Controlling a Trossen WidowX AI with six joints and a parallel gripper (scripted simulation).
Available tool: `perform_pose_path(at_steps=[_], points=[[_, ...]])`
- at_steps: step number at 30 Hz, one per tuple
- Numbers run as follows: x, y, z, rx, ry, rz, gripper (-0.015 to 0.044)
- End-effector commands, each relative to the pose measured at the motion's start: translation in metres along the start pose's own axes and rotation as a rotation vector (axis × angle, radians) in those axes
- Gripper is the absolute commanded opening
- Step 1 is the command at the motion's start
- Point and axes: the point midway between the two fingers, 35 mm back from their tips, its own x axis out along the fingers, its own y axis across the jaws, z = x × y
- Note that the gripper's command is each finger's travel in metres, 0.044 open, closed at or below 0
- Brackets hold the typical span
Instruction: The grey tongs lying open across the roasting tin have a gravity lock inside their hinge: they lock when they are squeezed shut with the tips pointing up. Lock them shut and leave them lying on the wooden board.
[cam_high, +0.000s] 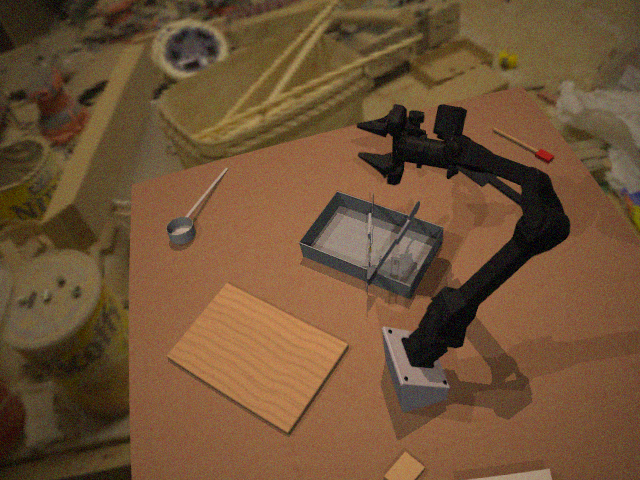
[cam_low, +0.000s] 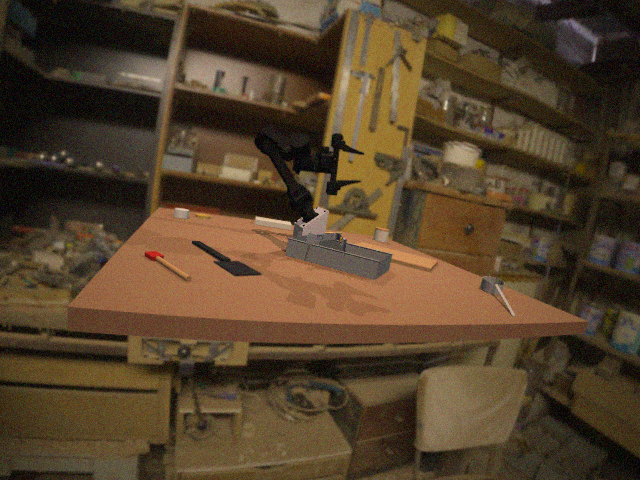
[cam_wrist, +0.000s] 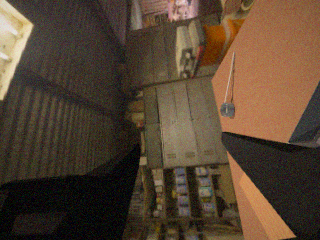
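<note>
the gripper (cam_high: 359, 140) (cam_low: 361, 167) (cam_wrist: 180, 141) stands wide, nothing between its fingers, raised above the table (cam_high: 180, 439) (cam_low: 206, 310) (cam_wrist: 270, 65). the grey tongs (cam_high: 395, 241) lie spread across the roasting tin (cam_high: 336, 260) (cam_low: 336, 262) (cam_wrist: 310, 122), not on the wooden board (cam_high: 258, 356) (cam_low: 413, 259) (cam_wrist: 265, 207) near it. the table top is a flat reddish brown, crossed by the arm's shadows; it also bears a long-handled cup (cam_high: 180, 235) (cam_low: 491, 285) (cam_wrist: 228, 111), a red-headed tool (cam_high: 543, 155) (cam_low: 170, 267) and a black spatula (cam_low: 237, 267). around it is a cluttered workshop: crammed shelves, a yellow panel (cam_low: 382, 98) hung with tools, a pale chair (cam_low: 470, 408), and grey lockers (cam_wrist: 190, 125) in the wrist view. a yellow bucket (cam_high: 31, 201) carries dark capitals, perhaps "nt" among them, though the blur makes that uncertain; i can read no brand.
</note>
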Motion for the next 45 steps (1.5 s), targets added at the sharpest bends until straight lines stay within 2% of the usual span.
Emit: perform_pose_path(at_steps=[1, 5, 10, 14, 19, 24, 28, 30, 32, 34, 45], points=[[0.0, 0.0, 0.0, 0.0, 0.0, 0.0, 0.0426], [0.009, -0.014, -0.005, -0.126, 0.021, -0.09, 0.044], [0.025, -0.057, -0.025, -0.533, 0.177, -0.339, 0.044], [0.027, -0.09, -0.045, -0.9, 0.421, -0.501, 0.044], [0.016, -0.123, -0.067, -1.361, 0.855, -0.593, 0.044], [-0.005, -0.144, -0.081, -1.782, 1.417, -0.507, 0.044], [-0.024, -0.15, -0.084, -2.018, 1.903, -0.302, 0.044], [-0.031, -0.15, -0.083, -2.078, 2.108, -0.184, 0.044], [-0.034, -0.15, -0.082, -2.123, 2.239, -0.066, 0.044], [-0.035, -0.15, -0.081, -2.137, 2.286, -0.02, 0.044], [-0.035, -0.15, -0.081, -2.137, 2.286, -0.02, 0.044]])
